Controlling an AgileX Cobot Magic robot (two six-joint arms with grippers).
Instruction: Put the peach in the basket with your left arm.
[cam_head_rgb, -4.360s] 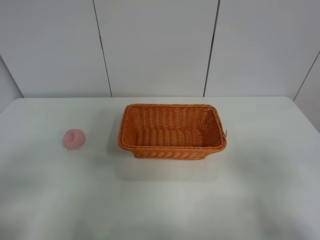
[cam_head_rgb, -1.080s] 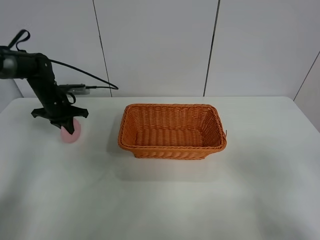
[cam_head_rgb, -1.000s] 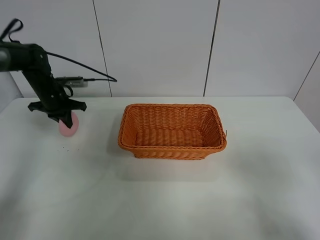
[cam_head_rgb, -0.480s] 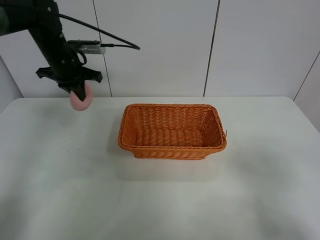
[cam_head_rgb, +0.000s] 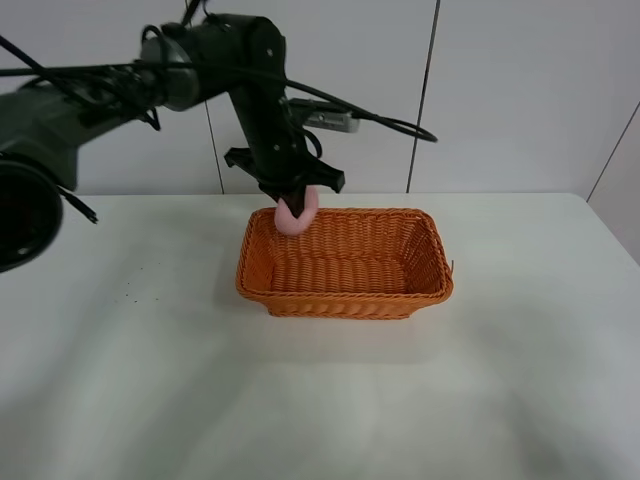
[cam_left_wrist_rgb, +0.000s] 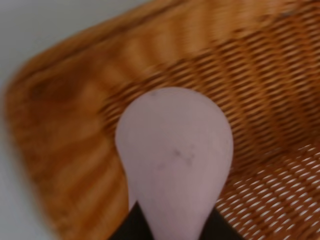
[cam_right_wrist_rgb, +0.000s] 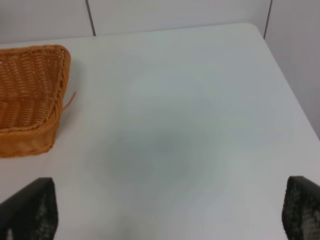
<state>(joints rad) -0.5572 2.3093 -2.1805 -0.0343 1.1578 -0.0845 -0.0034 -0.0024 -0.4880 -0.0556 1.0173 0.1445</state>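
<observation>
My left gripper (cam_head_rgb: 293, 200) is shut on the pale pink peach (cam_head_rgb: 297, 213) and holds it in the air over the far left corner of the orange-brown wicker basket (cam_head_rgb: 345, 300). In the left wrist view the peach (cam_left_wrist_rgb: 175, 150) fills the middle, pinched between the dark fingertips (cam_left_wrist_rgb: 131, 227), with the basket's woven wall and floor (cam_left_wrist_rgb: 260, 100) right behind it. The black left arm reaches in from the left with its cables trailing. My right gripper (cam_right_wrist_rgb: 165, 220) is open over bare table; its two dark fingertips (cam_right_wrist_rgb: 27, 207) show at the frame's corners, and the basket's end (cam_right_wrist_rgb: 30, 100) lies off to one side.
The white table (cam_head_rgb: 320, 400) carries only the basket. White wall panels (cam_head_rgb: 320, 90) stand behind it. The table's right edge (cam_right_wrist_rgb: 290, 85) shows in the right wrist view.
My left gripper closed on the peach at the table's left, lifted it, and carried it right to above the basket's far left corner.
</observation>
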